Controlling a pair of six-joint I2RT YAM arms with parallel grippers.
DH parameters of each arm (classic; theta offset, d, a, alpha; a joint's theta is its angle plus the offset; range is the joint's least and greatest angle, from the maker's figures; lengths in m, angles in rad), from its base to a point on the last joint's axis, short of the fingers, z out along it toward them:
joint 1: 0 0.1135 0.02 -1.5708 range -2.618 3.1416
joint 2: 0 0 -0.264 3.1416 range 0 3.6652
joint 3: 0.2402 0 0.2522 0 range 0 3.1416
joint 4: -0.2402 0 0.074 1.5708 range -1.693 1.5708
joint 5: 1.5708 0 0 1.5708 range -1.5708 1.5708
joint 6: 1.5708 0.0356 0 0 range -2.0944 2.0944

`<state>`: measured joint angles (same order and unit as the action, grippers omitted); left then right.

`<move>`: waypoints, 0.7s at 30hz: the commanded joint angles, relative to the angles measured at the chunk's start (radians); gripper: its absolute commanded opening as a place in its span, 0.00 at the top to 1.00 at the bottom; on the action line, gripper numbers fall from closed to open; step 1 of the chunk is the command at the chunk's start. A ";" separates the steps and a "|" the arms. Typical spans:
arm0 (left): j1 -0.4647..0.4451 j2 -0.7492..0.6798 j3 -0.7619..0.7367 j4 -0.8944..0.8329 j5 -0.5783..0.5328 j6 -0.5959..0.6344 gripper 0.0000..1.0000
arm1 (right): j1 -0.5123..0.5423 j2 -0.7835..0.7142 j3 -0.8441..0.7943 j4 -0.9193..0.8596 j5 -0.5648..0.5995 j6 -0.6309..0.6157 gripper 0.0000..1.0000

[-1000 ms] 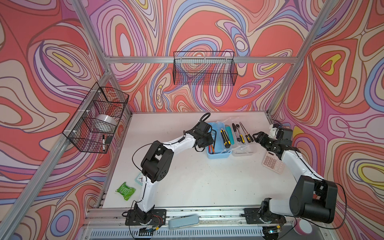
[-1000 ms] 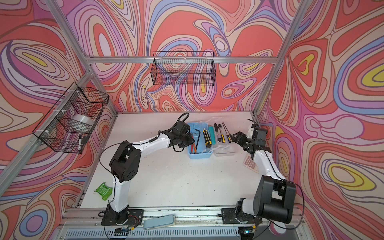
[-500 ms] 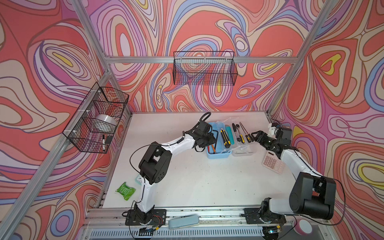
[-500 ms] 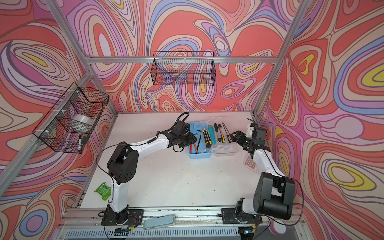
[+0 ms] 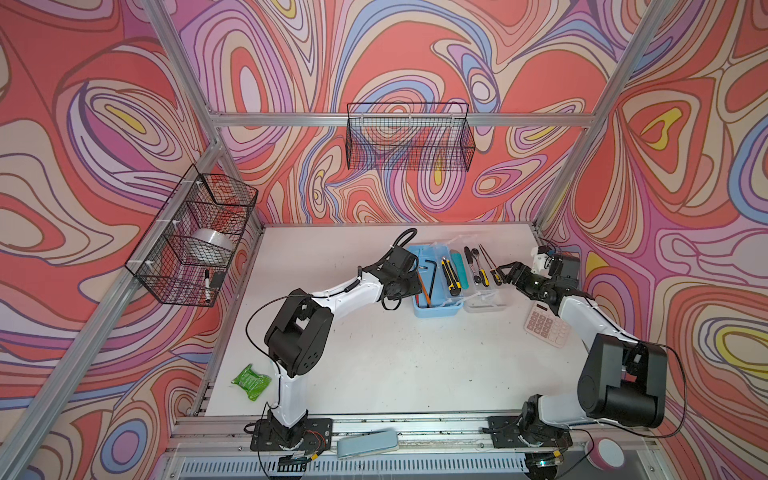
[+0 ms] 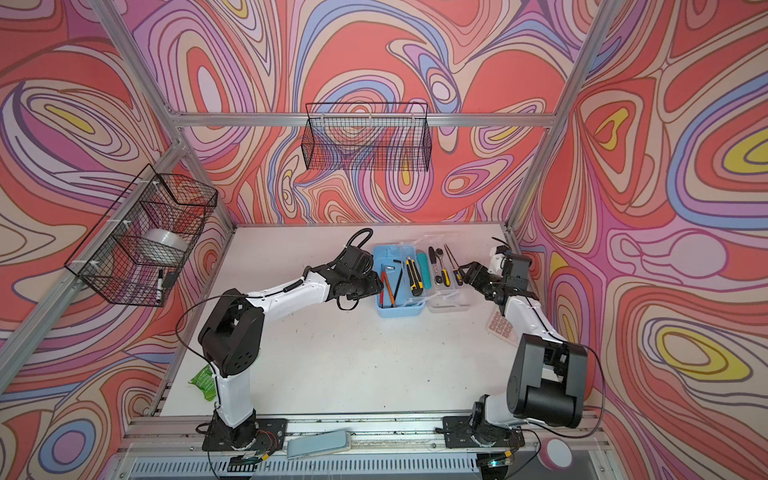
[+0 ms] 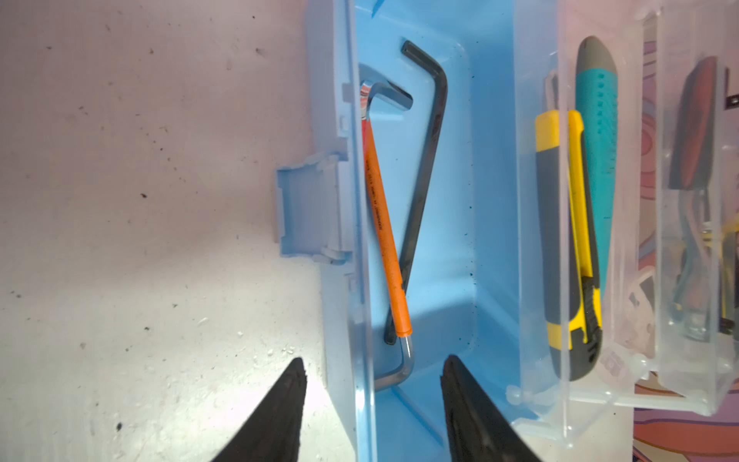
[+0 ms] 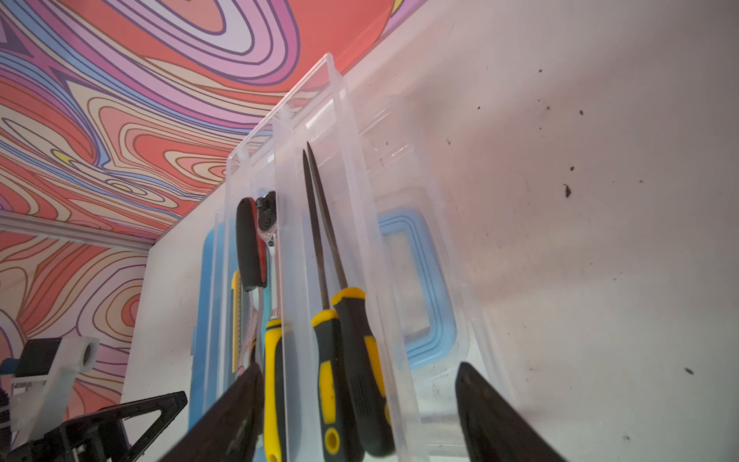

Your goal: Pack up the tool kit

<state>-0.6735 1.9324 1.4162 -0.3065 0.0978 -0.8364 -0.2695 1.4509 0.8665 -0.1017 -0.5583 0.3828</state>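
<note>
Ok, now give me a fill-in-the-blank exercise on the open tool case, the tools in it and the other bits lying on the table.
1. The orange-sleeved hex key lies in the ___ base of the case.
2. Side by side in one compartment of the clear tray lie ___ screwdrivers.
3. The calculator is ___.
4. The crinkled packet is ___.

Missing words: blue, two, pink, green.

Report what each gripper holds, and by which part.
Nothing is held. The left gripper stands open astride a wall of the blue case; the right gripper stands open around the screwdriver handles, not closed on them.
</note>
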 commanded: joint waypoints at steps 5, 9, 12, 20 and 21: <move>0.002 -0.016 -0.030 -0.035 -0.013 0.020 0.46 | -0.005 0.043 0.028 0.055 -0.078 0.002 0.22; 0.002 0.003 -0.025 -0.022 0.015 0.023 0.52 | -0.005 0.068 0.030 0.075 -0.114 0.005 0.22; 0.000 0.012 -0.025 -0.010 0.034 0.024 0.58 | -0.005 0.084 0.028 0.087 -0.136 0.005 0.25; -0.024 0.039 -0.006 -0.009 0.063 0.053 0.69 | -0.003 0.035 0.005 0.105 -0.171 -0.001 0.29; -0.029 0.043 -0.004 -0.010 0.065 0.053 0.70 | -0.003 0.031 0.003 0.102 -0.177 -0.003 0.29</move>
<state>-0.6849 1.9469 1.3930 -0.3141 0.1459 -0.8028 -0.2699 1.5246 0.8711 -0.0227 -0.6945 0.3870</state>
